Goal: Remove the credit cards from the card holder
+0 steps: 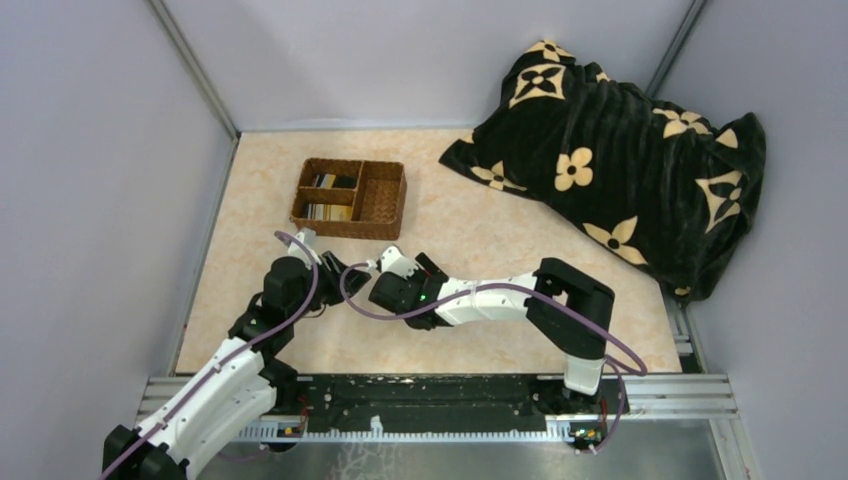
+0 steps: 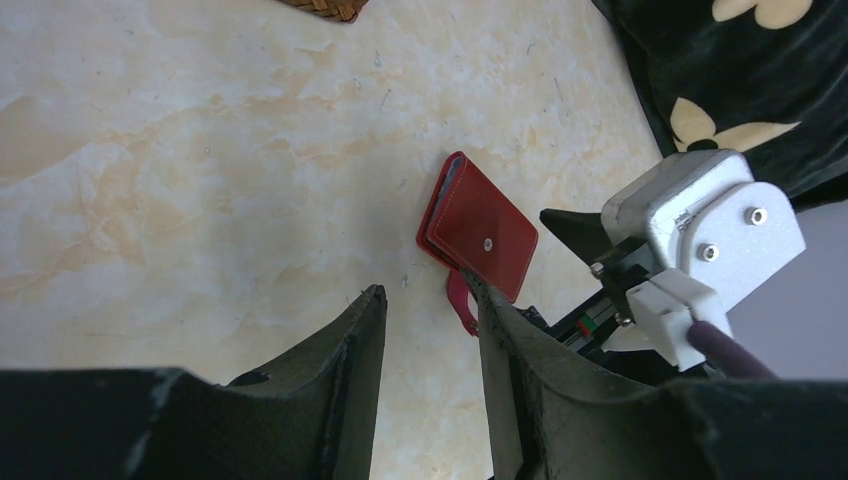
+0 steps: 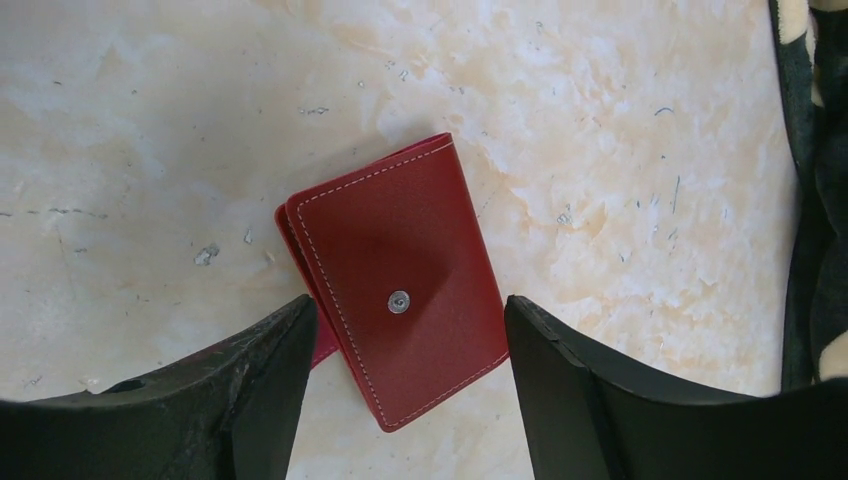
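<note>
Beige marbled table (image 1: 500, 235) with grey walls on three sides. A big black blanket with a cream flower print (image 1: 610, 150) is heaped at the back right, partly on the table. The left arm (image 1: 215, 390) and right arm (image 1: 500, 295) both reach in and meet mid-table, just in front of the brown wicker divided basket (image 1: 345, 229). The basket sits back-left and well apart from the blanket. The credit cards (image 1: 330, 211) are in the basket's two left compartments: dark and striped ones at the back, lighter ones at the front. I can't count them from here. The red card holder (image 3: 400, 280) lies flat on the table, folded shut, under the two wrists, so the top view doesn't show it. The right fingers (image 3: 570, 380) are spread wide and straddle the holder. There's bare table between it and one finger, while the other finger overlaps its edge in the wrist view. I can't tell if that one touches, but nothing is clamped. The left fingers (image 2: 350, 360) are apart, about half spread, with table and part of the red holder showing in the gap, but they grip nothing. They're aimed at the holder's near end. The little red snap tab (image 2: 462, 303) sticks out loose from that end, right by one left fingertip; contact is unclear. The metal snap stud (image 3: 399, 300) faces up on the cover, with white stitching around the edge.
</note>
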`<action>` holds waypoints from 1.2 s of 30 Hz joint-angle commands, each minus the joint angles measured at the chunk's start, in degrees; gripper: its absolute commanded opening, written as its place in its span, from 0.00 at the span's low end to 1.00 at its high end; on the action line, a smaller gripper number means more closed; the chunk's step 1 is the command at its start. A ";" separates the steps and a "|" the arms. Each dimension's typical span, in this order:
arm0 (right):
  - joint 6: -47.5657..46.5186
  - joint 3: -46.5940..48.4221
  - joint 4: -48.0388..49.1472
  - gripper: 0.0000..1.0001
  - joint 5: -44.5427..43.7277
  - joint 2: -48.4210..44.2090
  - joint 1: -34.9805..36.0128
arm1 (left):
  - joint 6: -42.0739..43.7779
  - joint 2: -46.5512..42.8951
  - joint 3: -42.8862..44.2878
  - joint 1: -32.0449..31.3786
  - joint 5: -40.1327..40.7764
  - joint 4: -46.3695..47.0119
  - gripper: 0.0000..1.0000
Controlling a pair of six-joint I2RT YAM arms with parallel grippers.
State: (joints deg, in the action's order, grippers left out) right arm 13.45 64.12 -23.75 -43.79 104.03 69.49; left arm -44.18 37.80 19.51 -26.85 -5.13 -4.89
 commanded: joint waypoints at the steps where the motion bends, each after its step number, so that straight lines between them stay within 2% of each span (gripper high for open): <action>1: -0.87 -0.56 1.25 0.70 -1.03 -3.17 -0.80 | -0.57 -0.70 -0.81 0.31 -2.33 2.45 0.45; 11: -1.15 -2.14 2.45 0.70 1.97 -2.77 -0.94 | -0.73 -0.70 -1.18 0.28 -1.20 1.81 0.45; 19: -0.74 -2.24 1.56 0.70 -0.19 -1.28 -1.05 | -0.64 -0.16 -1.23 0.26 -1.12 2.11 0.45; 27: 2.79 -0.57 -3.11 0.65 -8.12 -0.12 -1.63 | -0.64 -0.53 -1.48 0.26 -0.76 1.62 0.45; 36: 3.57 1.11 -4.72 0.63 -14.68 0.01 -2.26 | -0.64 -0.62 -1.74 0.31 -0.76 1.64 0.45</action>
State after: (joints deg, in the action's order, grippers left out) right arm 16.12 62.06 -27.62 -53.01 103.79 68.12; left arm -44.56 37.71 18.68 -26.85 -6.04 -4.67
